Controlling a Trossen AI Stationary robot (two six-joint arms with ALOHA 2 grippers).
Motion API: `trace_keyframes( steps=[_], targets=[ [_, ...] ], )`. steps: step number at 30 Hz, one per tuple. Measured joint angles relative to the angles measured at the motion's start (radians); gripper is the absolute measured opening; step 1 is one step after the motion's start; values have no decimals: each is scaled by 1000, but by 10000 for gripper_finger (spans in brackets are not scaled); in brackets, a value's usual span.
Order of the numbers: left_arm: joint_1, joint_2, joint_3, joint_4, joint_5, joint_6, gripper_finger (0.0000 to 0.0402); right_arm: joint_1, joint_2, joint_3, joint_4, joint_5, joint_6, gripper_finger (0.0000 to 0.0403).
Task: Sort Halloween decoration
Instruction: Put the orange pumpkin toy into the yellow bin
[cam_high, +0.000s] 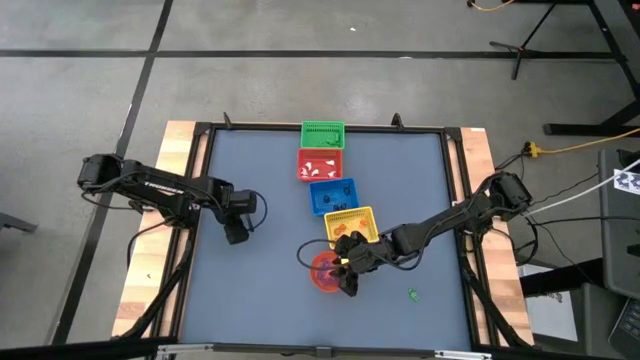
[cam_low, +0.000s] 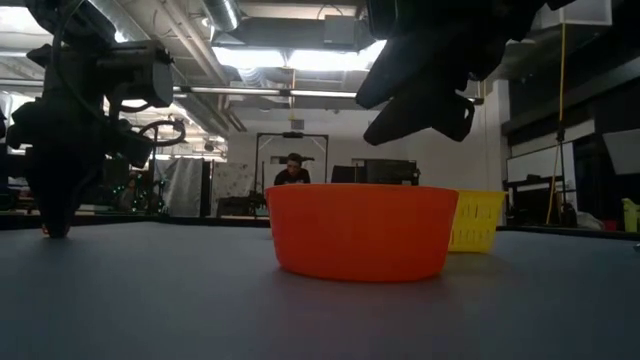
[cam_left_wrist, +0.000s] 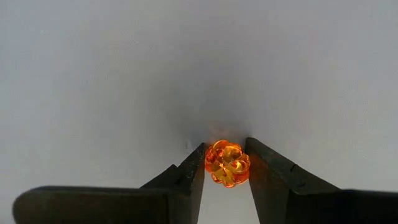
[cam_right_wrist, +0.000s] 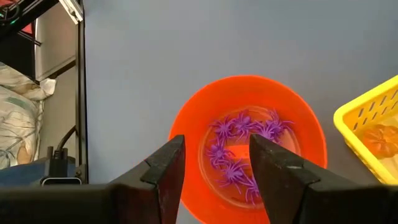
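Note:
My left gripper stands at the table's left middle, fingers down at the table top, shut on a tiny translucent orange pumpkin trinket. My right gripper is open and empty, hovering above the round red-orange bowl, which holds several purple spider trinkets. In the low view it hangs above the bowl. The yellow basket beside the bowl holds orange trinkets. A green trinket lies alone on the table at the near right. My left gripper pinches the orange pumpkin trinket by its two opposite sides between its two fingertips. The fingers come from above, pointing down. The gripper's tip is at the table surface in the low view; whether the trinket is lifted clear, I cannot tell.
Four small square baskets stand in a row from the far edge toward the bowl: green, red with white trinkets, blue with dark ones, yellow. A person sits in the room far behind the table.

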Motion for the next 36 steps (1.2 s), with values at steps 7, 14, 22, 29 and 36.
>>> trace_keyframes(
  steps=[7, 14, 22, 29, 36],
  targets=[
    [0, -1, 2, -1, 3, 0, 79, 0, -12, 0, -8, -7, 0, 177],
    [0, -3, 5, -3, 2, -1, 70, 0, -64, 0, -36, 2, -24, 177],
    [0, -2, 5, 5, 15, -4, 70, 0, -112, 0, -70, 3, -41, 177],
    [0, -3, 5, 5, 14, -5, 52, 0, -124, 0, -72, 3, -53, 177],
    [0, -4, 6, 2, 6, -1, 35, 0, -124, 0, -76, 3, -53, 177]
  ],
)
